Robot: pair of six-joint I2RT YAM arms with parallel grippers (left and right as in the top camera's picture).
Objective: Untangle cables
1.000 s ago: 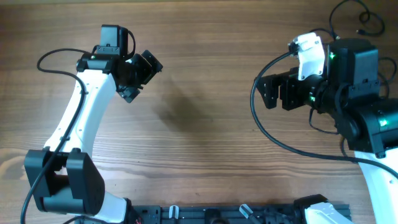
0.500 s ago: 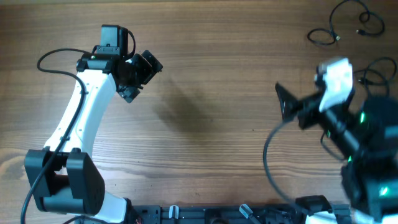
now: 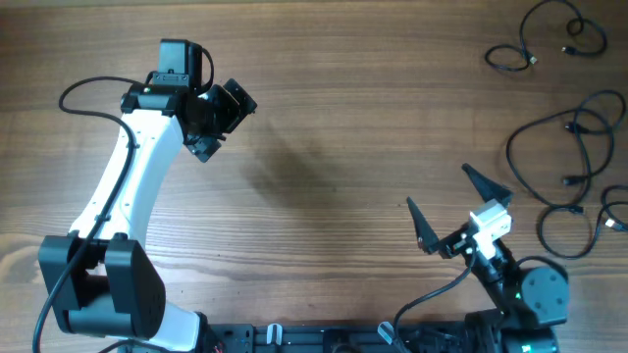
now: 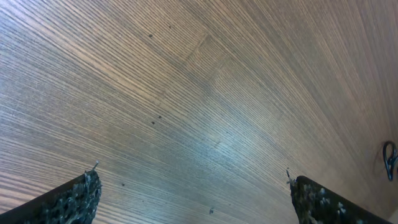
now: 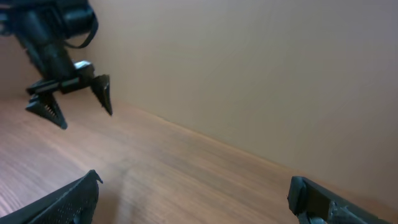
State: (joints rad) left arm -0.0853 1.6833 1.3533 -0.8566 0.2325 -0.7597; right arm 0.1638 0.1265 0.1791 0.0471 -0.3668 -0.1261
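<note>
The wooden table (image 3: 334, 59) carried the cables (image 3: 573, 127) in loose, overlapping loops. Near the cables, the right gripper (image 3: 438, 186) hung with its jaws spread wide and empty. The left gripper (image 3: 224, 123), equally spread and empty, stood well apart from them. Pinching one outer strand, clear of any crossing, looked wisest.
</note>
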